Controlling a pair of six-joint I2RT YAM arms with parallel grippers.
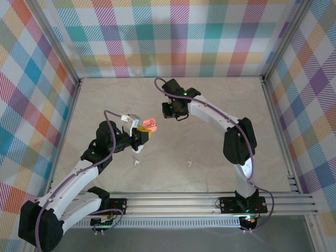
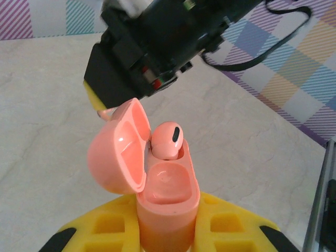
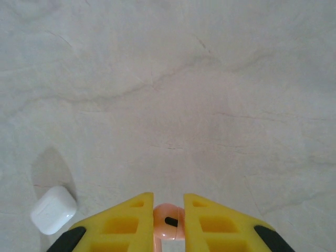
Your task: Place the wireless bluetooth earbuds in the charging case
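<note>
Counter [image 1: 105,94]: pale, marbled, carrying the loose items.
Left end effector [image 2: 168,210]: clamped tight on the lower body of the salmon-pink charging case [image 2: 168,184], whose lid [image 2: 118,152] is swung open.
Right end effector [image 3: 168,202]: nearly closed, pinching a salmon-pink earbud [image 3: 168,226], close behind the open lid.
White charging case [image 3: 52,209]: closed, lying on the counter.
Second pink earbud [image 2: 168,139]: sits in the pink case's far socket, top poking out.
White earbuds [image 1: 137,161]: two on the counter, well apart, the other [image 1: 189,163] further right.
</note>
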